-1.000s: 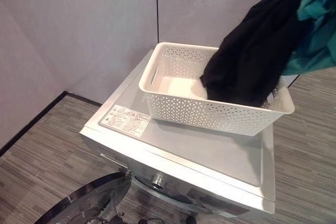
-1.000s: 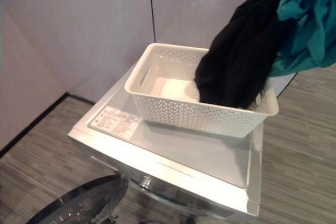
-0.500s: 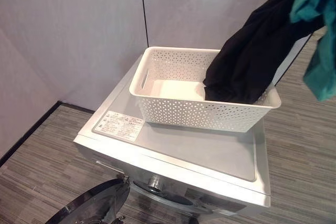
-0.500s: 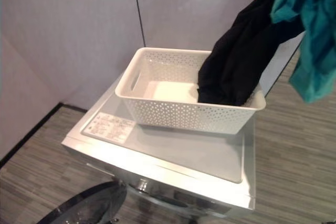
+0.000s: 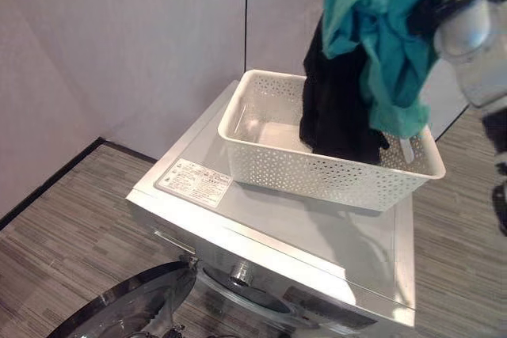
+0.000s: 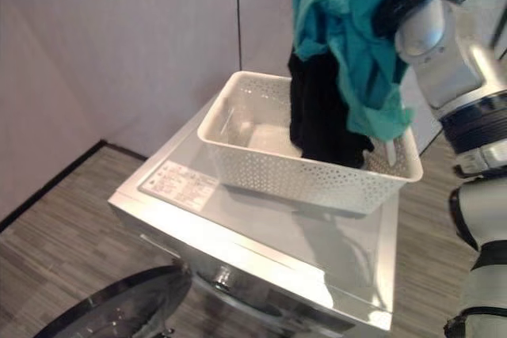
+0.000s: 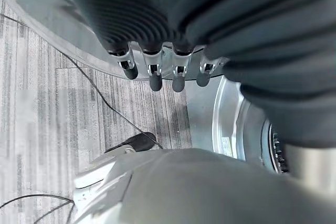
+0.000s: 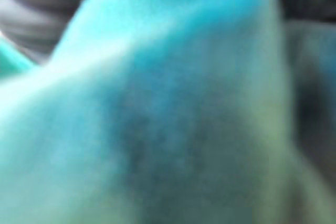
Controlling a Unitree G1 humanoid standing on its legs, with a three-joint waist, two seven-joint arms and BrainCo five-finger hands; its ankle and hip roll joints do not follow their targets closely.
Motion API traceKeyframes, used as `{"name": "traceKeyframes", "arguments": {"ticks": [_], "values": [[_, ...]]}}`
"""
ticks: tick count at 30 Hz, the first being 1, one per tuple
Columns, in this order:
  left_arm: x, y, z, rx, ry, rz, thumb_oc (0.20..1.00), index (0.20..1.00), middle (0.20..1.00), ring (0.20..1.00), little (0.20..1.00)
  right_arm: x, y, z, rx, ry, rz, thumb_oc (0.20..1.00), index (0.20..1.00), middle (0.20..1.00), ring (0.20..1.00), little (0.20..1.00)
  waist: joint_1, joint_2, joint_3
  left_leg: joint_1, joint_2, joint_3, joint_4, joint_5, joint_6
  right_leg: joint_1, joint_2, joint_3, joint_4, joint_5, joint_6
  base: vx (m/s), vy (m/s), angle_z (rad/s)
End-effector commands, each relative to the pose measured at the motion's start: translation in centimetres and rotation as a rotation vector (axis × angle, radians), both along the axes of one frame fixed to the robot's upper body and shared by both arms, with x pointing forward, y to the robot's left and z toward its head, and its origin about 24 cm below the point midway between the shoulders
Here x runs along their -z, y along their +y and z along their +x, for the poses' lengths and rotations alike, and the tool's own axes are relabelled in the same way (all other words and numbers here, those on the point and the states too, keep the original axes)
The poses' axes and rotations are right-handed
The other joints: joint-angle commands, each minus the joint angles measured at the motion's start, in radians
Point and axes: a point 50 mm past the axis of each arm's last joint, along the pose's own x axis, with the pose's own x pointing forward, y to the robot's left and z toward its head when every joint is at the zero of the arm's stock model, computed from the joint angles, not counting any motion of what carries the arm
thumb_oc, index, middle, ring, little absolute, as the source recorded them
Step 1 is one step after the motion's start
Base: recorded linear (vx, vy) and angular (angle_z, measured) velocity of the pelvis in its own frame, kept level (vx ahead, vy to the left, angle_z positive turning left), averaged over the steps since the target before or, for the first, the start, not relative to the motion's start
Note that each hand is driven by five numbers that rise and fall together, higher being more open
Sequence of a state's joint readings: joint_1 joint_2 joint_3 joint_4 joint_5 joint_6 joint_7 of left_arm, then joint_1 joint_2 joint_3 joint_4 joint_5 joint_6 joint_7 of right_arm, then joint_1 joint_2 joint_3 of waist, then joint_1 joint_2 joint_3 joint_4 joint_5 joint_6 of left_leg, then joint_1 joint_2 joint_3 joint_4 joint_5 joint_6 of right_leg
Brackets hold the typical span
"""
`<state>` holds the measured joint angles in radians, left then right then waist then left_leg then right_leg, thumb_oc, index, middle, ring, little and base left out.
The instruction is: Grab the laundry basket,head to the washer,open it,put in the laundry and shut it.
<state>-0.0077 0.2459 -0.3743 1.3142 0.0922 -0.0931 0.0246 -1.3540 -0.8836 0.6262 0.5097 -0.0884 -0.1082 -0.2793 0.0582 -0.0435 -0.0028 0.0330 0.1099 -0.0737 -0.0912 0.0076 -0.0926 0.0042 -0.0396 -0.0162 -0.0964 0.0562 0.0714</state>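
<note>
Nearest, the round glass washer door hangs open below the glossy white front-loading washer. On its flat top sits the white perforated plastic laundry basket — stiff, light. Above it the right arm lifts soft teal cloth and limp black cloth, its hem trailing in the basket; that hand's fingers are closed on the cloth. The left hand hangs relaxed, holding nothing. Such laundry slips; take it bunched.

right arm: raised high | left hand: fingers straight, hanging idle
</note>
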Motion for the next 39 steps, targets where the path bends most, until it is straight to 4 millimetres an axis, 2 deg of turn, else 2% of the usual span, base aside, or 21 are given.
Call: {"name": "traceKeyframes", "arguments": {"ticks": [1, 4, 5, 7, 8, 11, 21, 23, 30, 31, 32, 33, 34, 36, 39], "values": [[0.1, 0.5, -0.3, 0.050, 0.052, 0.031, 1.000, 1.000, 1.000, 1.000, 1.000, -5.1, -1.8, -1.7, 0.041, -0.078, 0.040, 0.200, 0.200, 0.200, 0.200, 0.200, 0.024, -0.088, 0.001, 0.072, 0.011, -0.024, 0.004, -0.095, 0.020, 0.055, -0.115, -0.043, 0.051, -0.074, 0.071, 0.00, 0.000, 0.00], [0.1, -0.1, -0.1, 0.047, 0.046, 0.007, 1.000, 1.000, 1.000, 1.000, 1.000, -1.8, -1.8, 0.2, 0.050, 0.084, 0.003, 0.200, 0.200, 0.200, 0.200, 0.200, 0.021, -0.086, 0.012, 0.068, 0.011, -0.027, 0.004, -0.092, 0.020, 0.049, -0.115, -0.043, 0.055, -0.075, 0.069, -0.01, -0.002, 0.01], [0.2, -0.2, -0.1, 0.040, 0.043, 0.000, 1.000, 1.000, 1.000, 1.000, 1.000, 0.1, -1.7, 1.0, 0.035, 0.183, -0.024, 0.200, 0.200, 0.200, 0.200, 0.200, 0.018, -0.085, 0.019, 0.065, 0.012, -0.028, 0.004, -0.089, 0.019, 0.045, -0.115, -0.042, 0.057, -0.074, 0.069, -0.03, -0.001, 0.05], [0.2, -0.3, -0.2, 0.038, 0.046, -0.005, 1.000, 1.000, 1.000, 1.000, 1.000, 0.8, -1.6, 1.2, 0.034, 0.224, -0.047, 0.200, 0.200, 0.200, 0.200, 0.200, 0.016, -0.085, 0.021, 0.063, 0.012, -0.027, 0.004, -0.089, 0.018, 0.043, -0.115, -0.042, 0.057, -0.074, 0.069, 0.00, 0.000, 0.00], [0.3, -0.4, -0.4, 0.032, 0.052, -0.016, 1.000, 1.000, 1.000, 1.000, 1.000, 2.2, -1.8, 1.5, 0.028, 0.304, -0.077, 0.200, 0.200, 0.200, 0.200, 0.200, 0.011, -0.082, 0.025, 0.059, 0.012, -0.025, 0.004, -0.086, 0.017, 0.039, -0.115, -0.042, 0.058, -0.074, 0.069, 0.00, 0.000, 0.00], [0.3, -0.7, -0.8, 0.034, 0.063, -0.036, 1.000, 1.000, 1.000, 1.000, 1.000, 4.5, -3.0, 2.1, 0.045, 0.446, -0.098, 0.200, 0.200, 0.200, 0.200, 0.200, 0.002, -0.079, 0.032, 0.056, 0.013, -0.021, 0.004, -0.082, 0.012, 0.033, -0.117, -0.041, 0.058, -0.071, 0.070, 0.00, 0.000, 0.00], [0.5, -1.3, -1.0, 0.053, 0.079, -0.076, 1.000, 1.000, 1.000, 1.000, 1.000, 7.1, -3.5, 2.3, 0.036, 0.680, -0.208, 0.200, 0.200, 0.200, 0.200, 0.200, -0.019, -0.072, 0.030, 0.057, 0.015, -0.008, 0.004, -0.080, 0.005, 0.031, -0.118, -0.036, 0.052, -0.065, 0.074, 0.00, 0.000, -0.01], [0.5, -1.7, -0.8, 0.061, 0.074, -0.087, 1.000, 1.000, 1.000, 1.000, 1.000, 7.8, -2.7, 2.3, -0.003, 0.724, -0.236, 0.200, 0.200, 0.200, 0.200, 0.200, -0.022, -0.069, 0.028, 0.058, 0.014, -0.005, 0.004, -0.080, 0.005, 0.031, -0.119, -0.035, 0.051, -0.064, 0.074, 0.00, 0.000, 0.00], [0.5, -2.1, -0.7, 0.077, 0.074, -0.101, 1.000, 1.000, 1.000, 1.000, 1.000, 8.8, -1.8, 2.0, -0.061, 0.772, -0.263, 0.200, 0.200, 0.200, 0.200, 0.200, -0.024, -0.066, 0.026, 0.057, 0.015, -0.002, 0.004, -0.080, 0.003, 0.031, -0.120, -0.037, 0.045, -0.062, 0.075, 0.00, 0.000, 0.00], [0.5, -2.0, -0.8, 0.079, 0.076, -0.098, 1.000, 1.000, 1.000, 1.000, 1.000, 9.0, -1.6, 2.1, -0.066, 0.772, -0.258, 0.316, 0.316, 0.316, 0.316, 0.316, -0.022, -0.066, 0.027, 0.056, 0.015, -0.003, 0.004, -0.080, 0.003, 0.033, -0.120, -0.038, 0.043, -0.062, 0.075, 0.00, 0.000, 0.00], [0.5, -2.0, -0.8, 0.078, 0.077, -0.096, 1.000, 1.000, 1.000, 1.000, 1.000, 9.1, -1.6, 2.2, -0.069, 0.773, -0.250, 0.360, 0.360, 0.360, 0.360, 0.360, -0.021, -0.066, 0.027, 0.056, 0.015, -0.004, 0.004, -0.080, 0.003, 0.033, -0.120, -0.038, 0.042, -0.061, 0.075, 0.00, 0.000, 0.00], [0.5, -2.0, -0.8, 0.078, 0.077, -0.096, 1.000, 1.000, 1.000, 1.000, 1.000, 9.1, -1.6, 2.2, -0.069, 0.773, -0.250, 0.369, 0.369, 0.369, 0.369, 0.369, -0.021, -0.066, 0.027, 0.056, 0.015, -0.004, 0.004, -0.080, 0.003, 0.034, -0.120, -0.038, 0.042, -0.061, 0.075, 0.00, 0.000, 0.00], [0.5, -1.7, -1.0, 0.073, 0.083, -0.087, 1.000, 1.000, 1.000, 1.000, 1.000, 9.1, -1.5, 2.3, -0.075, 0.768, -0.238, 0.442, 0.442, 0.442, 0.442, 0.442, -0.020, -0.067, 0.029, 0.056, 0.015, -0.004, 0.004, -0.079, 0.004, 0.035, -0.120, -0.038, 0.042, -0.061, 0.075, 0.00, 0.000, 0.00], [0.5, -1.6, -1.1, 0.071, 0.088, -0.081, 1.000, 1.000, 1.000, 1.000, 1.000, 9.0, -1.4, 2.3, -0.077, 0.764, -0.231, 0.517, 0.517, 0.517, 0.517, 0.517, -0.019, -0.068, 0.029, 0.056, 0.015, -0.004, 0.004, -0.078, 0.004, 0.036, -0.120, -0.038, 0.041, -0.061, 0.074, 0.00, 0.000, 0.00], [0.6, -1.2, -1.5, 0.061, 0.105, -0.064, 1.000, 1.000, 1.000, 1.000, 1.000, 8.8, -1.0, 2.3, -0.097, 0.751, -0.218, 0.561, 0.561, 0.561, 0.561, 0.561, -0.019, -0.071, 0.028, 0.055, 0.014, -0.005, 0.004, -0.078, 0.003, 0.036, -0.119, -0.041, 0.039, -0.060, 0.073, 0.00, 0.000, 0.00]]}}
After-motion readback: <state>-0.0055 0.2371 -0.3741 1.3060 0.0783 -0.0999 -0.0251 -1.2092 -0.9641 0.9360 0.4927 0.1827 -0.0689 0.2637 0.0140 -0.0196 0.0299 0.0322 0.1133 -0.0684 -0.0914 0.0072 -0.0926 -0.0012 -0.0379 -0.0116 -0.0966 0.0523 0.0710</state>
